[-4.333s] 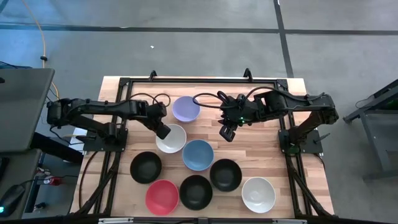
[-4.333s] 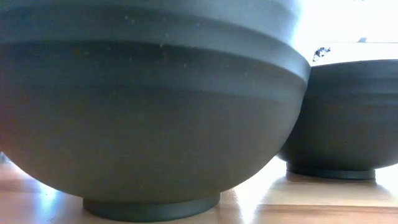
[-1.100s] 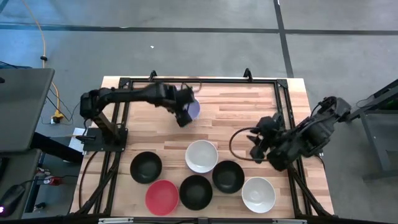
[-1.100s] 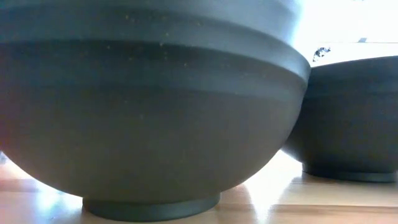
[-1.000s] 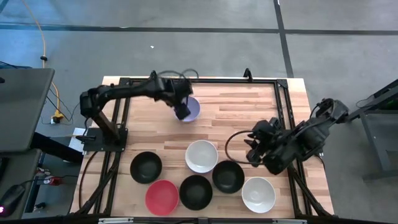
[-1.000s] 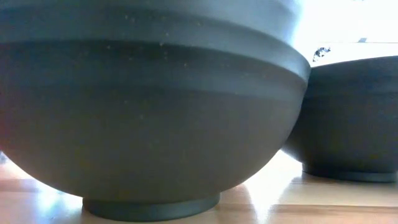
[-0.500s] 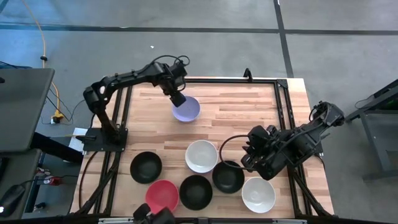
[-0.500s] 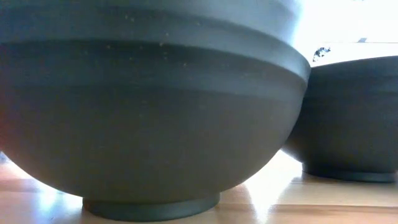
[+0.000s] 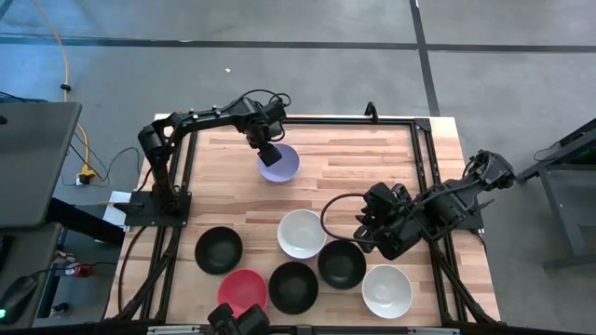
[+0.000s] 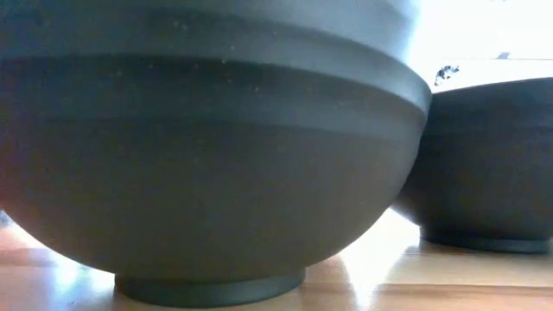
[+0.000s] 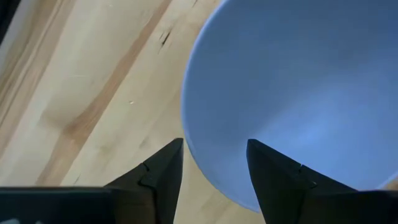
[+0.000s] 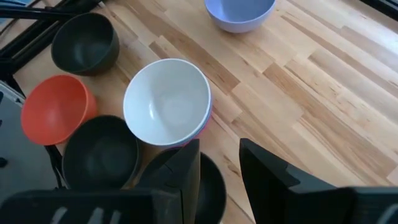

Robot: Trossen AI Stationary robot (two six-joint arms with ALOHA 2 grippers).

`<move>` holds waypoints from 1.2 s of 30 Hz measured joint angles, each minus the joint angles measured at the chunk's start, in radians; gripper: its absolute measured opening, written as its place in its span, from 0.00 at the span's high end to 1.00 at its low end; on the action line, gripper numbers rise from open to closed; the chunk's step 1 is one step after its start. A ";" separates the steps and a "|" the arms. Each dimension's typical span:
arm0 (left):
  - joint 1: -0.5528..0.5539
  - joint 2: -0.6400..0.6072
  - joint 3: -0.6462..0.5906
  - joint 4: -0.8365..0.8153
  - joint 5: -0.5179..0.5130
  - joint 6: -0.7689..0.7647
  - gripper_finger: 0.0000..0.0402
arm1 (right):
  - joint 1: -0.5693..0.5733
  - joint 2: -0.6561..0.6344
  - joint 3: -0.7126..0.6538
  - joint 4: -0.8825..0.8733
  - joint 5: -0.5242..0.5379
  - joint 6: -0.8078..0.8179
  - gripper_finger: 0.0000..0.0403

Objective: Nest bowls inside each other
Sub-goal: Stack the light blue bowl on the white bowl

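Observation:
The lavender bowl [image 9: 281,165] stands alone on its base at the table's far side. My left gripper [image 9: 270,154] points down at its far-left rim, open. In the left wrist view one finger [image 11: 163,171] is outside the wall and the other [image 11: 273,177] is over the hollow [image 11: 298,93]. A white bowl [image 9: 303,233] sits nested in coloured ones whose rims [image 12: 209,118] peek out. Three black bowls [image 9: 219,249] [image 9: 293,287] [image 9: 341,263], a red bowl [image 9: 242,292] and another white bowl [image 9: 386,290] stand near the front. My right gripper [image 9: 365,240] hovers open above the right black bowl [image 12: 214,186]. My left gripper has the lavender bowl's rim [image 11: 189,152] between its two fingers, one outside and one inside, coming from above. Whether either finger touches the wall, I cannot tell. The bowl rests on the table.
Bare wood lies between the lavender bowl and the front cluster, and on the table's right [image 9: 372,167]. A black frame [image 9: 421,158] runs round the tabletop. A dark device [image 9: 240,320] sits at the near edge. Two black bowls [image 10: 207,147] [image 10: 484,164] fill the low view.
My left gripper has shifted from over the lavender bowl toward the table's far edge, to the bowl's far-left rim. My right gripper has drifted toward the table's near edge, over the right black bowl. A white bowl has moved from beside the lavender bowl into the blue bowl.

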 joint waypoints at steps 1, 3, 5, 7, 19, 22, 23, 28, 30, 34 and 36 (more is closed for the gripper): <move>0.001 0.002 0.000 0.001 0.001 0.005 0.60 | 0.000 0.000 0.000 0.000 0.000 0.000 0.74; 0.001 0.007 0.000 0.004 0.002 0.008 0.61 | 0.000 0.000 0.000 0.000 0.000 -0.001 0.74; 0.006 0.012 0.000 0.006 0.005 0.008 0.63 | 0.000 0.000 0.000 0.000 0.000 -0.006 0.74; 0.011 0.011 0.000 0.007 0.013 0.008 0.65 | 0.000 0.000 0.000 -0.003 0.003 -0.009 0.74; 0.033 0.011 0.000 0.007 0.045 0.008 0.87 | -0.010 0.000 0.000 -0.007 0.022 -0.043 0.74; 0.032 0.011 0.000 0.007 0.051 0.014 0.89 | -0.014 0.000 0.000 -0.007 0.022 -0.052 0.74; 0.030 0.011 0.000 0.007 0.051 0.015 0.89 | -0.015 0.000 0.000 -0.007 0.022 -0.053 0.74; 0.030 0.011 0.000 0.007 0.051 0.015 0.82 | -0.018 -0.001 0.000 -0.007 0.022 -0.060 0.74; 0.027 0.011 0.000 0.007 0.051 0.015 0.78 | -0.018 0.000 0.000 -0.007 0.022 -0.061 0.74; 0.019 0.013 0.000 0.007 0.055 0.015 0.71 | -0.018 -0.001 0.000 -0.007 0.022 -0.061 0.74; 0.014 0.028 0.000 0.006 0.058 0.015 0.69 | -0.018 -0.001 0.000 -0.007 0.022 -0.062 0.74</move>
